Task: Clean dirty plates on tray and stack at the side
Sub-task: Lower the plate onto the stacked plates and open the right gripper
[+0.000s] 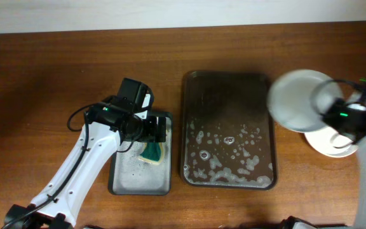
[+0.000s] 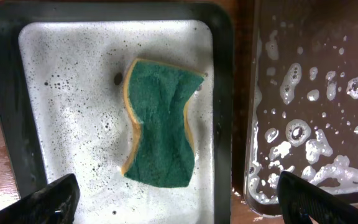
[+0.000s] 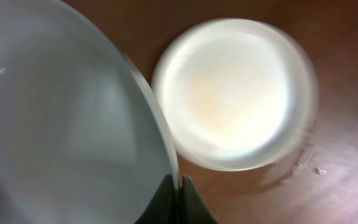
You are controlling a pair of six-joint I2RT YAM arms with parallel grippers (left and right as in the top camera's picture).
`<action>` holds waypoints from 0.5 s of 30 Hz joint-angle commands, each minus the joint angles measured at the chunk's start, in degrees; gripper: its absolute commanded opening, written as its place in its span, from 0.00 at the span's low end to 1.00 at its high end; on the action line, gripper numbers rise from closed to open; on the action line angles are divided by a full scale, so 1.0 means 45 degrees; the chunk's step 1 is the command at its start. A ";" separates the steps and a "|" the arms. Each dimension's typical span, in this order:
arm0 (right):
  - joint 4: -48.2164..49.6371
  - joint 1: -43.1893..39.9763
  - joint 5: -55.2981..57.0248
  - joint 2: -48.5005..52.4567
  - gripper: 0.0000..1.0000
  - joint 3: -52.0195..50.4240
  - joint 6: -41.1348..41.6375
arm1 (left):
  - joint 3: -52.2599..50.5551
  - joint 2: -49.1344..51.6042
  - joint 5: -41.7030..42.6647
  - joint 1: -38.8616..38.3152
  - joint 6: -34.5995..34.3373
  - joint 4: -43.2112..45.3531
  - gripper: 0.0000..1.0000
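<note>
The dark brown tray [image 1: 228, 79] lies mid-table, holding only foam and water; it also shows in the left wrist view [image 2: 303, 37]. My right gripper [image 1: 326, 114] is shut on the rim of a white plate [image 1: 300, 98], held in the air over the tray's right edge. In the right wrist view the fingers [image 3: 179, 190] pinch that plate's [image 3: 61, 124] edge. White plates [image 1: 330, 143] lie on the table right of the tray, below the held plate; they show in the right wrist view [image 3: 235, 93], and I cannot tell how many. My left gripper [image 1: 150, 130] is open above a green sponge [image 2: 163, 121].
A smaller grey metal tray [image 1: 142, 178] with soapy water sits left of the brown tray and holds the sponge [image 1: 152, 151]. The left arm reaches in from the lower left, the right arm from the lower right. Bare wooden table surrounds them.
</note>
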 commanded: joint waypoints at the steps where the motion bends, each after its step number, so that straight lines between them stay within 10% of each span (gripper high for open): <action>1: 0.0034 -0.2895 -0.1642 0.1506 0.04 0.0214 -0.0058 | 0.0068 -0.0214 0.0102 0.0053 0.0058 0.0010 0.99; 6: 0.0384 -0.4779 -0.1802 0.3823 0.04 0.0214 0.0073 | 0.0068 -0.0214 0.0107 0.0053 0.0058 0.0015 0.99; 7: 0.0466 -0.4891 -0.2059 0.4012 0.16 0.0214 0.0073 | 0.0068 -0.0214 0.0102 0.0053 0.0058 0.0010 0.99; 8: 0.0651 -0.4979 -0.2710 0.4119 0.47 0.0219 0.0063 | 0.0068 -0.0214 0.0102 0.0053 0.0058 0.0010 0.99; 10: 0.0578 -0.4988 -0.5328 0.3929 0.70 0.0568 -0.0408 | 0.0068 -0.0214 0.0102 0.0053 0.0058 0.0010 0.99; 15: -0.0879 -0.3623 -0.6883 0.1826 0.81 0.0889 -0.1311 | 0.0068 -0.0214 0.0102 0.0053 0.0058 0.0010 0.99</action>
